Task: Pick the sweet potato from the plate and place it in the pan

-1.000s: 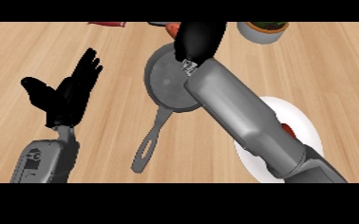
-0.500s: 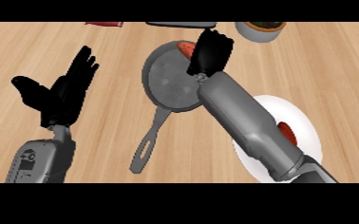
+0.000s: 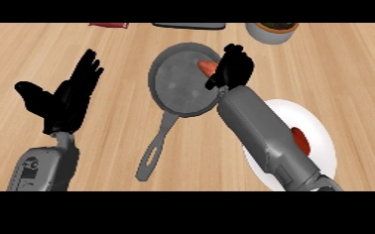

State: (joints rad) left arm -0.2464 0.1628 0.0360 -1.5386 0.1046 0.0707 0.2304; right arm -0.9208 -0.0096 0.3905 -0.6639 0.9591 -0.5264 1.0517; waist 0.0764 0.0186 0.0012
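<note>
Pale wooden counter (image 3: 117, 44) filled the head view, its boards running across under everything. Near the middle lay a grey pan (image 3: 179, 87), its long handle pointing down and to the left. An orange sweet potato (image 3: 207, 67) lay inside the pan near its right rim, partly covered by the right hand (image 3: 233, 72), which hung over that rim with its fingers bent down beside the vegetable; whether they touched it could not be told. The right forearm ran down to the lower right, crossing a white plate (image 3: 319, 134) on which a reddish item (image 3: 300, 141) showed just beside the arm. The left hand (image 3: 66, 99) rested at the left, fingers straight and spread, thumb apart, holding nothing. Along the far edge stood a grey bowl (image 3: 273, 32) with dark contents, a dark flat object (image 3: 189, 25) and a red object (image 3: 108, 25).
</note>
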